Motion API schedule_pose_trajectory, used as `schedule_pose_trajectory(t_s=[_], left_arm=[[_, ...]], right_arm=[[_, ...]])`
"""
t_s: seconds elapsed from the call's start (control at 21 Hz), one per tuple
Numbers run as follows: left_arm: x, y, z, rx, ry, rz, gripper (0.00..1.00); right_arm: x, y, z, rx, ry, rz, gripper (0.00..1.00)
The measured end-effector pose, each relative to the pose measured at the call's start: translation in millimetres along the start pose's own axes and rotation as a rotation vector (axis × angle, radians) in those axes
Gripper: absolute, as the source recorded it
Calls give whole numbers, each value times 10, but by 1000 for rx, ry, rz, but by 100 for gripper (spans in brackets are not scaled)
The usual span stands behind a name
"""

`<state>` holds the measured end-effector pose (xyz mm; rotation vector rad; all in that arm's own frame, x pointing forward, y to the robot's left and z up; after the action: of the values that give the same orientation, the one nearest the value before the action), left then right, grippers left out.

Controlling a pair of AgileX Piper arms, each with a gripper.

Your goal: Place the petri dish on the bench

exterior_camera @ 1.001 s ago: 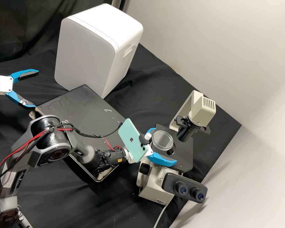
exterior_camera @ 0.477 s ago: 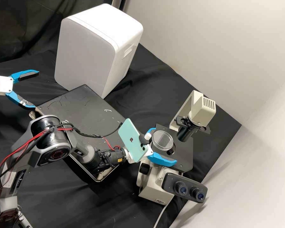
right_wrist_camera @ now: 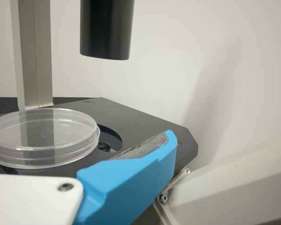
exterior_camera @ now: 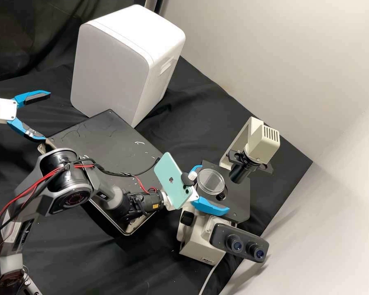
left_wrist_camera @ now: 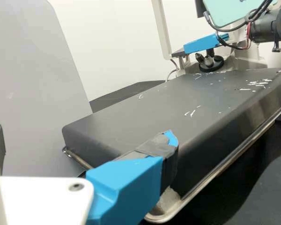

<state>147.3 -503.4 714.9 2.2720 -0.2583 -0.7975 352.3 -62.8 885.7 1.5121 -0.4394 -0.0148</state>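
Observation:
A clear, lidded petri dish (exterior_camera: 211, 181) lies on the black stage (exterior_camera: 238, 200) of the microscope, under its dark lens barrel (right_wrist_camera: 107, 28). My right gripper (exterior_camera: 211, 187) is open and straddles the dish, one blue finger (exterior_camera: 211, 206) on the near side and the other (exterior_camera: 194, 169) on the far side. In the right wrist view the dish (right_wrist_camera: 42, 136) rests flat, with a gap between it and the finger (right_wrist_camera: 131, 173). My left gripper (exterior_camera: 26, 114) hangs open at the far left of the bench, holding nothing, just off the corner of a black tray (left_wrist_camera: 178, 117).
A white box (exterior_camera: 127, 61) stands at the back. The black tray (exterior_camera: 106, 147) lies in the middle of the black bench cloth (exterior_camera: 201, 114). The microscope's eyepieces (exterior_camera: 242, 246) face the front and its beige lamp housing (exterior_camera: 258, 139) rises behind the stage.
The right arm has shifted very slightly at the stage. The dish and the left arm have not moved.

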Motion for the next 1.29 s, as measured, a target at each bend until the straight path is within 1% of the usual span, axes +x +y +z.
schedule_pose_trajectory(t_s=[0.14, 0.38, 0.57, 0.67, 1.29], left_arm=[[0, 0, 0, 0, 0, 0, 100], [0, 0, 0, 0, 0, 0, 100], [6, 2, 0, 0, 0, 1, 100], [11, -15, 0, 0, 0, -9, 100], [11, -15, 0, 0, 0, -9, 100]], right_arm=[[36, -14, -22, 3, -10, 8, 100], [114, -30, -58, 11, -18, 9, 100], [126, -37, -74, 11, -22, 9, 100], [125, -44, -77, 8, -24, 5, 100], [124, -47, -80, 7, -24, 5, 100]])
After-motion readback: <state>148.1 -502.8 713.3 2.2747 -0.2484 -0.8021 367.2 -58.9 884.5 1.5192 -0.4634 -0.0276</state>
